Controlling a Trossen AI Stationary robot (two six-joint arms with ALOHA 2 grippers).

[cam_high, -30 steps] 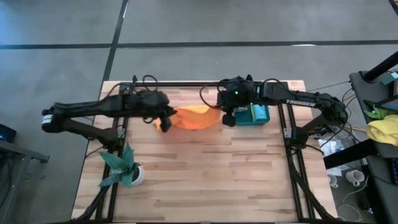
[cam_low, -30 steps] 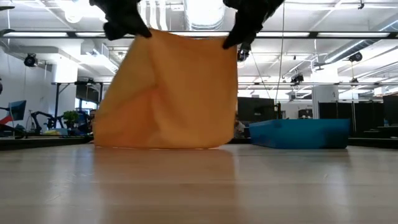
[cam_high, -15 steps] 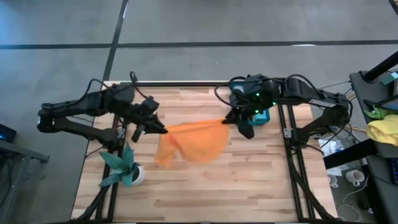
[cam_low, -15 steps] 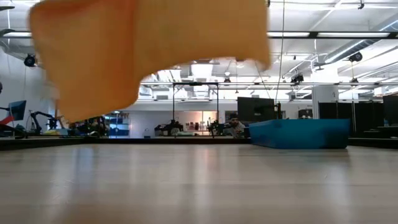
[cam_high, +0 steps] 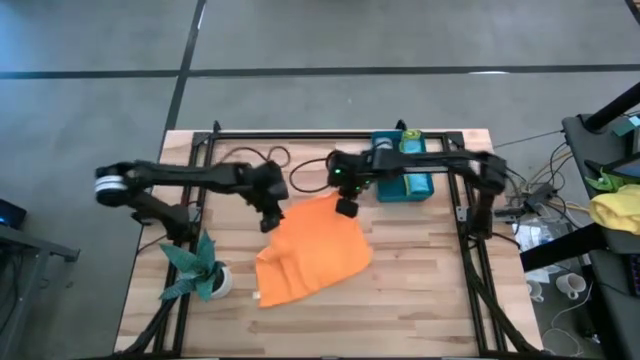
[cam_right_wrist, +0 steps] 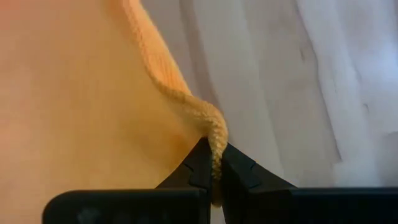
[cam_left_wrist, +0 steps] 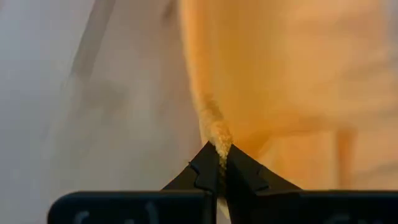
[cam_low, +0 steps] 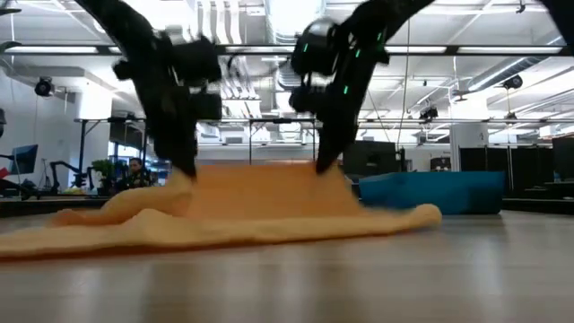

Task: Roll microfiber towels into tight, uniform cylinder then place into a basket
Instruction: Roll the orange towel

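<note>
The orange microfiber towel [cam_high: 312, 252] lies spread on the wooden table, reaching from both grippers toward the near edge, with a few low wrinkles [cam_low: 224, 222]. My left gripper [cam_high: 268, 222] is shut on its far left corner and my right gripper [cam_high: 347, 208] on its far right corner; both stand low over the table. The teal-blue basket [cam_high: 405, 185] rests on the table at the far right, just beyond my right gripper. My left gripper pinches the towel's far left corner [cam_left_wrist: 217, 138] between its two fingertips, coming steeply from above. That corner stands slightly raised [cam_low: 184, 179], and the cloth slopes down from it onto the table. My right gripper pinches the towel's far right corner, a bunched bit of hem [cam_right_wrist: 214, 140], between its fingertips, pointing steeply down. That corner is held a little off the table [cam_low: 321, 172], and the rest of the cloth lies on the wood.
A leafy green plant in a white pot [cam_high: 200, 272] stands near the table's left near corner, close to the towel's left side. Cables lie at the far edge [cam_high: 265, 158]. A yellow and green cloth heap [cam_high: 615, 205] sits off the table to the right.
Both grippers, still shut on the towel's corners, have swung it up and toward the near edge, then come down. The towel hung below them a second ago; now it has spread out flat on the table, with its free end lying toward the near edge.
</note>
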